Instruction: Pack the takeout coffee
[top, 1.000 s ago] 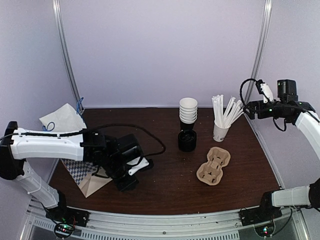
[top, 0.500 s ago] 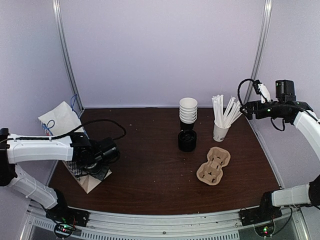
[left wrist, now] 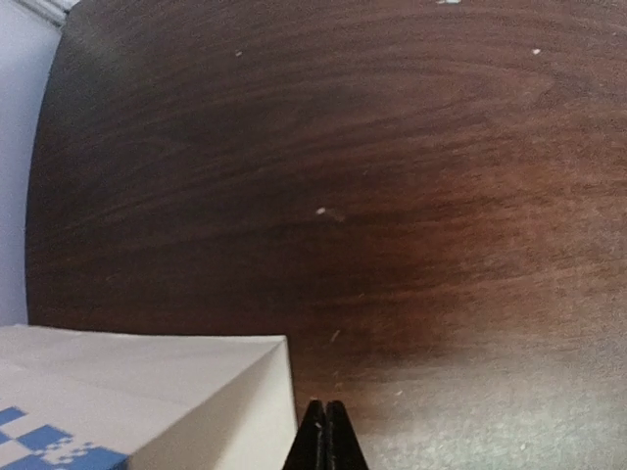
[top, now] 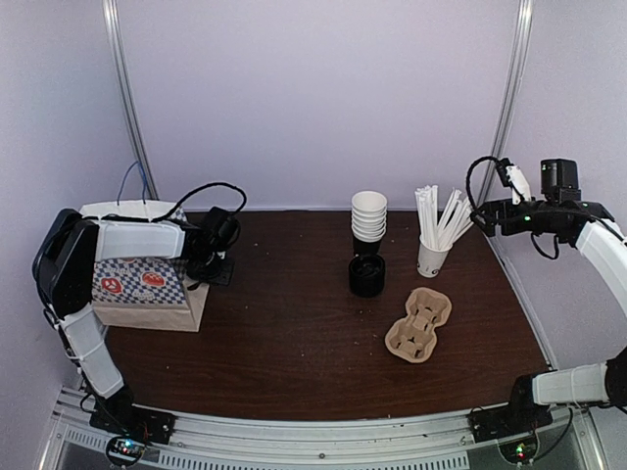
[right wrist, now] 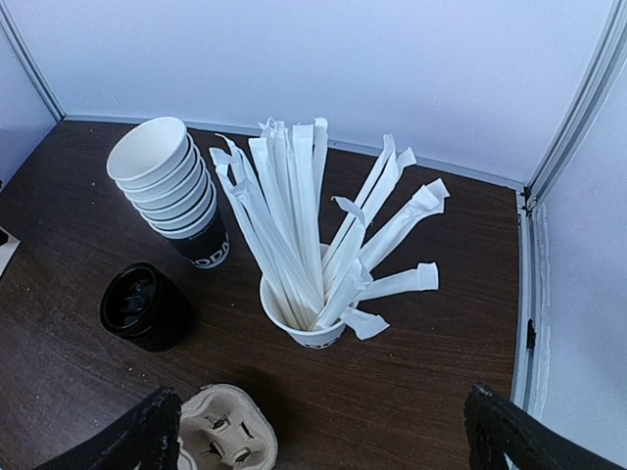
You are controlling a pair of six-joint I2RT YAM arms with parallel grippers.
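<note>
Paper bag [top: 147,299], which lay collapsed near the front-left a second ago, now stands raised against the left edge of the surface, checkered side facing forward. The left pincer [left wrist: 324,441] is closed, tips pressed together low beside the bag's right side; whether paper is nipped between them cannot be told. This looks like preparing the bag, so packing has not begun. No lidded coffee shows yet: the stack of white paper cups [top: 368,223] sits at the back centre, just behind the black lid stack [top: 366,276]. The right pincer [right wrist: 323,436] hangs wide open above the cup of straws [top: 432,257].
</note>
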